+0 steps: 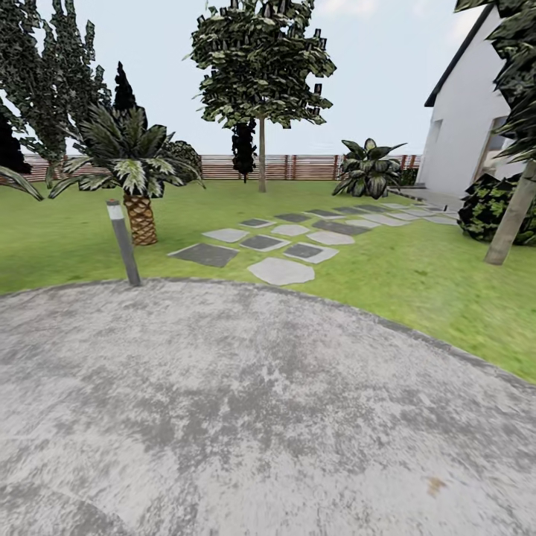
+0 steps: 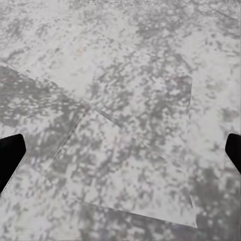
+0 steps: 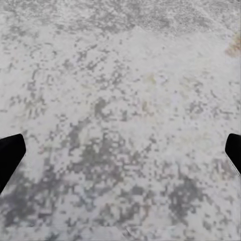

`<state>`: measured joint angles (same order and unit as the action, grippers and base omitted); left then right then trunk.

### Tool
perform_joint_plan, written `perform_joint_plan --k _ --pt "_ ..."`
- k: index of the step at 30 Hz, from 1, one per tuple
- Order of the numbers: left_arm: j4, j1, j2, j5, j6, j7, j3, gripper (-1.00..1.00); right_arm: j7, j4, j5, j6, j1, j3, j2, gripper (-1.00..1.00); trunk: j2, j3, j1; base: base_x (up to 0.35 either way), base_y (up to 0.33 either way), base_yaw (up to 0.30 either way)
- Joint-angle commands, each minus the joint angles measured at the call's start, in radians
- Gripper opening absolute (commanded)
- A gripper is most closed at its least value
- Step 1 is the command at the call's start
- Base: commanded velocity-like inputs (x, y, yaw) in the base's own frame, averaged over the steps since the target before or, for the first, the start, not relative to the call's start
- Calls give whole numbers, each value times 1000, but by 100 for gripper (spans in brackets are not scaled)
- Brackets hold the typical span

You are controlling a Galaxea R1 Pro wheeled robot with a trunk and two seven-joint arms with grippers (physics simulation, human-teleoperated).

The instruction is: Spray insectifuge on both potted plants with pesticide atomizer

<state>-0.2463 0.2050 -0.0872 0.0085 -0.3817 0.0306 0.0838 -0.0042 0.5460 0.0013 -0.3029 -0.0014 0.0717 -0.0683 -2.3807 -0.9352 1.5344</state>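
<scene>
Head view: garden [image 1: 417,283] lawn borders mottled grey patio [image 1: 246,417].

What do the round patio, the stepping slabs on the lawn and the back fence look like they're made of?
Patio: rough concrete or stone, judging by its matte, mottled grey blotches. Stepping slabs: flat cut stone, probably; smooth pale and dark grey faces. Fence: apparently wood, with brown horizontal slats between posts. Being simulator renders, these are looks only.

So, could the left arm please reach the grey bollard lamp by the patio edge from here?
Probably not: the bollard lamp stands at the far rim of the patio, and the left gripper, jaws wide apart, faces bare paving.
</scene>
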Motion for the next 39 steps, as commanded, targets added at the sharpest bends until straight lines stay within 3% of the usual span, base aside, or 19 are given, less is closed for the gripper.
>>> perform_joint_plan --k 1,39 --pt "1 1 0 1 -3 0 2 100 0 0 0 -2 0 1 0 100 0 -1 0 339 0 0" --pt "2 1 0 1 -3 0 2 100 0 -1 0 -1 0 2 1 100 0 -1 0 339 0 0"
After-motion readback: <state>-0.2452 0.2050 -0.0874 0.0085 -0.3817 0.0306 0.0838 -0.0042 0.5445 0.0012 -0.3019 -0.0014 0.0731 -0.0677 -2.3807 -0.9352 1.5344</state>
